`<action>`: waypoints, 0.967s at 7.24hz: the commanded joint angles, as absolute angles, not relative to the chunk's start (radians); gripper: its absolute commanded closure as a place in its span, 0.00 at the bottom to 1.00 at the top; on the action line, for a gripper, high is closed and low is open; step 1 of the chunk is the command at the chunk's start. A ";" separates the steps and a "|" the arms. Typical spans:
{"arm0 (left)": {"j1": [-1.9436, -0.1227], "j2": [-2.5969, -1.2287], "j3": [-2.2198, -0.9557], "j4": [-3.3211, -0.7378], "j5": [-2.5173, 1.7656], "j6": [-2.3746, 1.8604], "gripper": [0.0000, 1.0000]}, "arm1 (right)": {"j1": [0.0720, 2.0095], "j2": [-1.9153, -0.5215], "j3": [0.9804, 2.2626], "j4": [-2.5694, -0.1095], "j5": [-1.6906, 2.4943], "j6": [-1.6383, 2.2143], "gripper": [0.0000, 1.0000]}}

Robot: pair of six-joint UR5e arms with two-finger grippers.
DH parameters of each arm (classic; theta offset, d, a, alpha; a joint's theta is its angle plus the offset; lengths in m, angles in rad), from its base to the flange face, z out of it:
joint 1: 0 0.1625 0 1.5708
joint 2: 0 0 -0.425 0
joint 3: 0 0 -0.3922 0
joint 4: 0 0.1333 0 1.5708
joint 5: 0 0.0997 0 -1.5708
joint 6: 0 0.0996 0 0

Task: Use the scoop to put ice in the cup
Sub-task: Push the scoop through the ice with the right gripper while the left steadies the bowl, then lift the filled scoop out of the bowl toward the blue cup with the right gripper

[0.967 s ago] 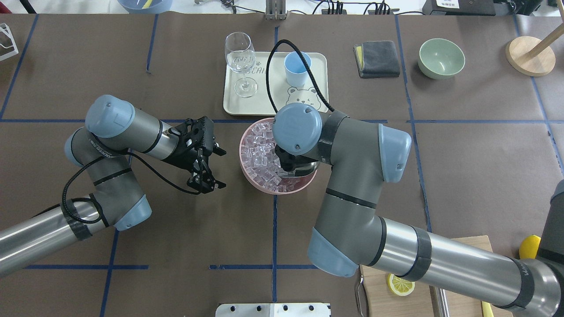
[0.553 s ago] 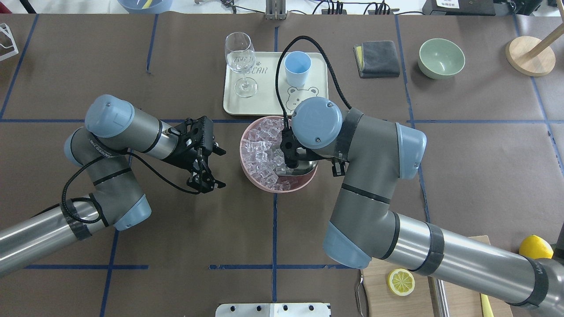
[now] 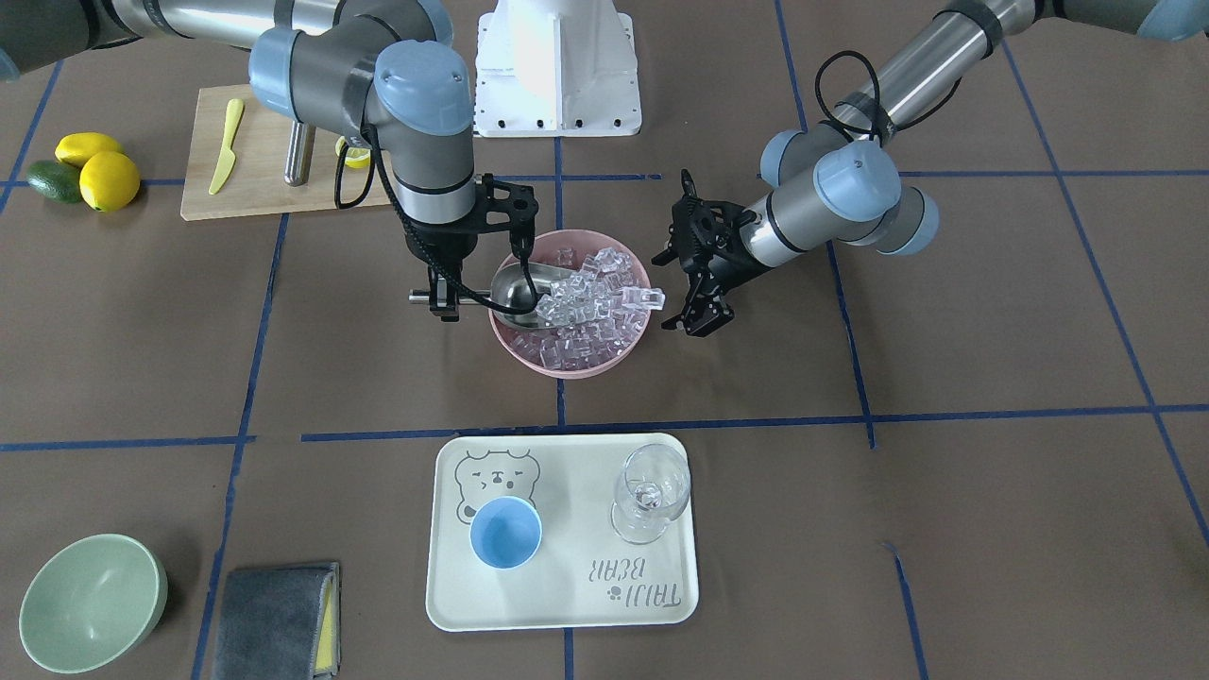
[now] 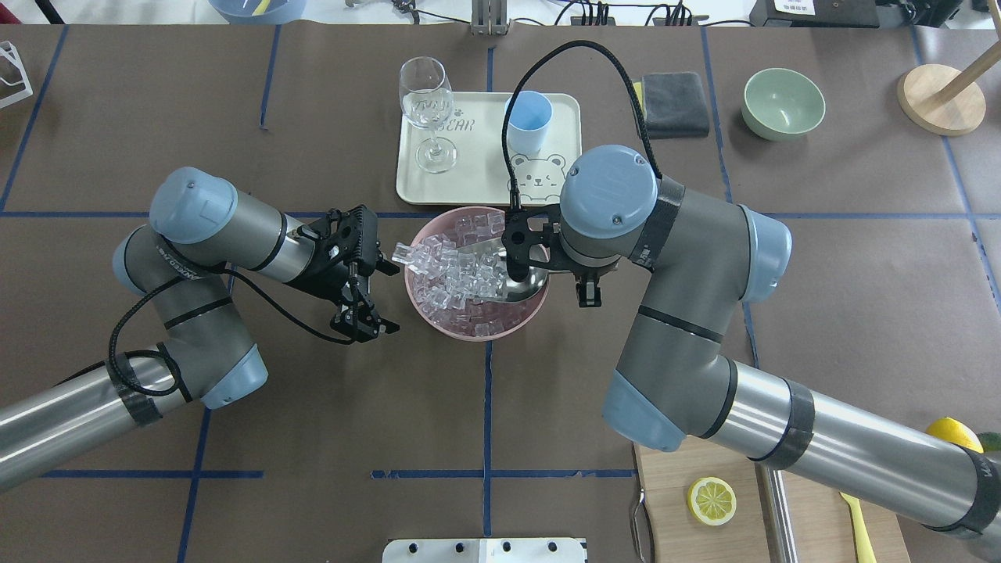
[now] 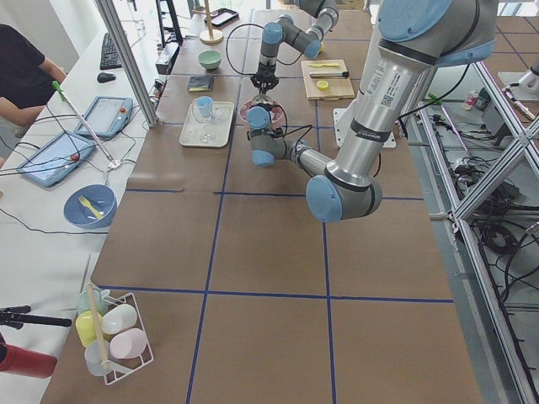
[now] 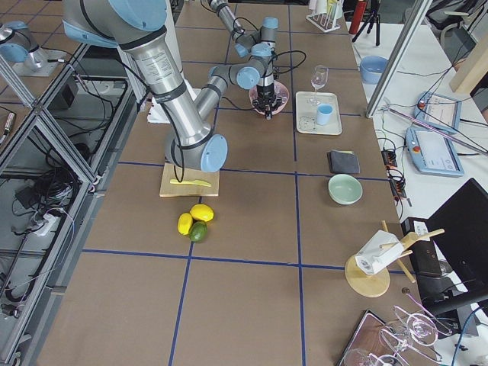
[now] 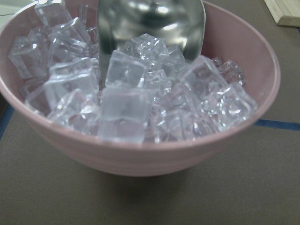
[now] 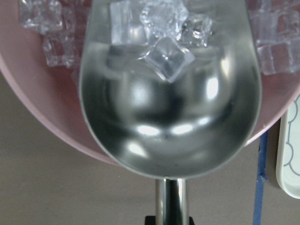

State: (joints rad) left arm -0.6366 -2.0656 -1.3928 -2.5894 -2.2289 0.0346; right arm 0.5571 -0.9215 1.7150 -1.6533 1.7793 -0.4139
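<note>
The steel scoop [image 4: 518,286] lies tilted in a pink bowl [image 4: 477,336] heaped with ice [image 4: 453,270]. My right gripper [image 4: 583,283] is shut on the scoop's thin handle at the bowl's right rim. The right wrist view shows the scoop's trough [image 8: 168,117] with a few cubes [image 8: 159,28] at its mouth. My left gripper [image 4: 382,299] is open and empty just left of the bowl; its view shows the bowl [image 7: 164,159], ice [image 7: 126,108] and scoop [image 7: 150,23]. The light-blue cup [image 4: 528,123] stands empty on a cream tray [image 4: 414,184] behind the bowl.
A clear wine glass [image 4: 426,102] stands on the tray, left of the cup. A grey cloth [image 4: 674,105], a pale green bowl [image 4: 783,102] and a wooden stand [image 4: 938,98] are at the back right. A cutting board with a lemon slice [image 4: 712,500] is at the front right.
My right arm has swung right and the scoop has driven left through the ice, heaping cubes against the left rim. The pink bowl has slid a little left. The left arm has not moved.
</note>
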 commanded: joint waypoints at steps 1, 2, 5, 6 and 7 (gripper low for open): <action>-0.643 -2.065 -1.393 -2.588 -2.229 0.034 0.00 | 0.583 -0.923 1.715 -1.579 1.847 -0.376 1.00; -0.646 -2.065 -1.393 -2.588 -2.229 0.035 0.00 | 0.583 -0.923 1.715 -1.577 1.853 -0.376 1.00; -0.653 -2.062 -1.393 -2.583 -2.229 0.034 0.00 | 0.656 -0.925 1.715 -1.530 1.974 -0.370 1.00; -0.660 -2.042 -1.397 -2.586 -2.232 0.038 0.00 | 0.714 -0.933 1.717 -1.504 2.056 -0.333 1.00; -0.675 -2.030 -1.399 -2.586 -2.235 0.038 0.00 | 0.762 -0.943 1.717 -1.467 2.116 -0.327 1.00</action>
State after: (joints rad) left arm -0.6608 -2.0457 -1.3963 -2.5856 -2.2316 0.0371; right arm 0.6991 -0.9323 1.7159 -1.5091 2.0322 -0.3447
